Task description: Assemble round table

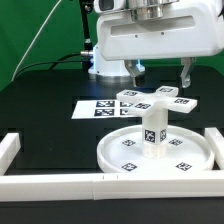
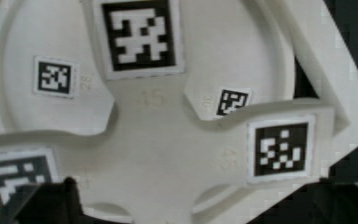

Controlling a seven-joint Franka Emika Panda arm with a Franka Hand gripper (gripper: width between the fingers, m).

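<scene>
The wrist view looks down onto the cross-shaped base [image 2: 158, 110], white plastic that fills nearly the whole frame. Its arms spread out from a smooth middle, and each visible arm carries a square black-and-white tag: one large tag [image 2: 140, 38] on one arm, another [image 2: 282, 148] on a second, a third [image 2: 12, 182] partly cut by the frame edge. Two smaller tags [image 2: 55, 77] sit below, between the arms (their patterns are blurred). The white round tray shows between the arms, and two dark fingertips [image 2: 60, 200] of the gripper [image 2: 176, 205] stand well apart at the frame edge
</scene>
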